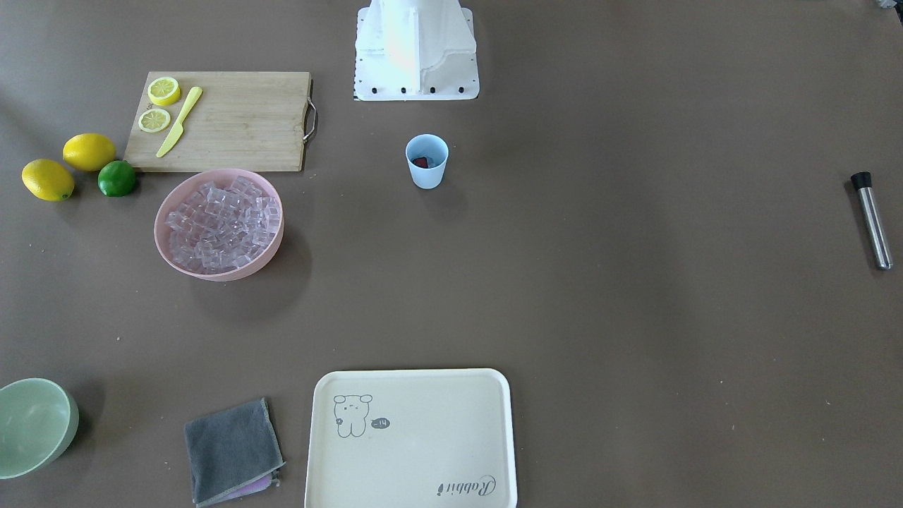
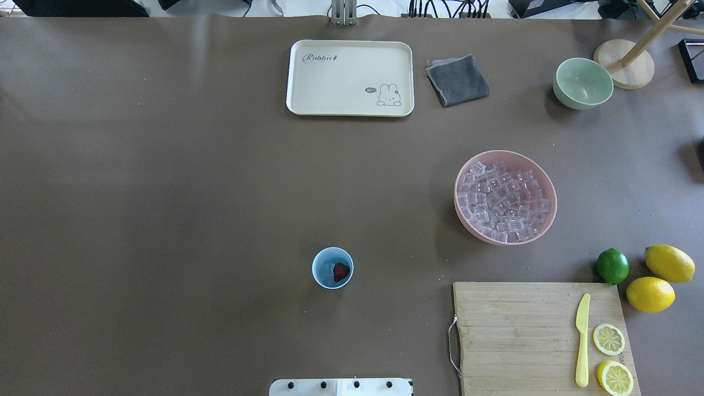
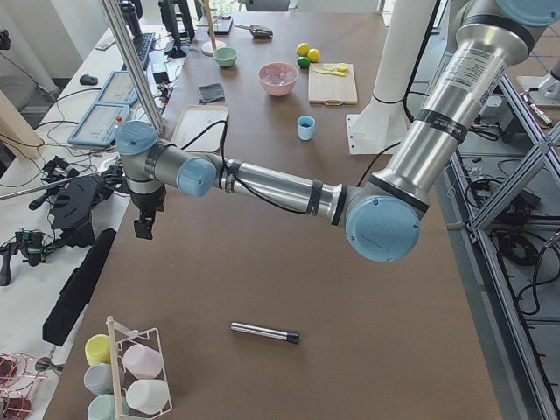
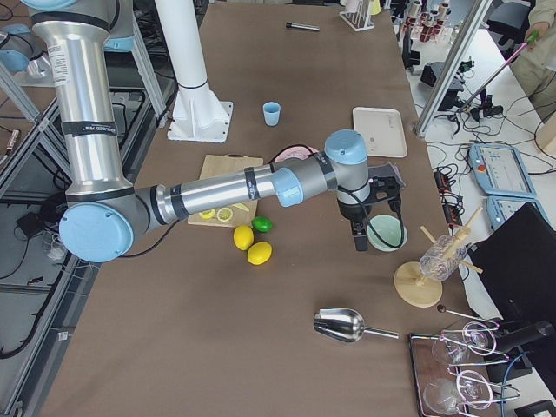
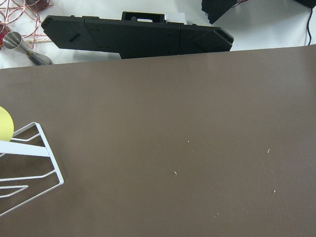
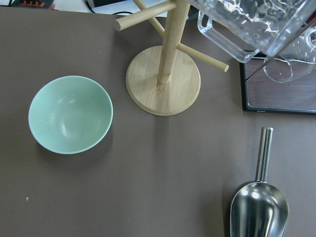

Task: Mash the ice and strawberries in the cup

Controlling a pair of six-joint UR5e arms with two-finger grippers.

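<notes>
The light blue cup (image 2: 333, 268) stands upright near the robot's base, with one dark red strawberry (image 2: 341, 271) and a few clear ice cubes (image 2: 328, 270) inside. More ice (image 2: 505, 198) fills the pink bowl (image 2: 465, 217) on the right. My left gripper (image 3: 140, 229) hangs over the table's far left end, well away from the cup. It shows only in the exterior left view, so I cannot tell its state. My right gripper (image 4: 359, 239) hovers by the pale green bowl (image 4: 386, 234) at the right end, and its state cannot be told either.
A metal rod with a black tip (image 1: 872, 220) lies at the left end. A cream tray (image 2: 350, 77) and a grey cloth (image 2: 457, 80) sit at the far edge. A cutting board (image 2: 522, 335) carries a yellow knife and lemon slices, with lemons and a lime (image 2: 612, 265) beside it. A metal scoop (image 6: 259, 210) lies near a wooden stand (image 6: 164, 79).
</notes>
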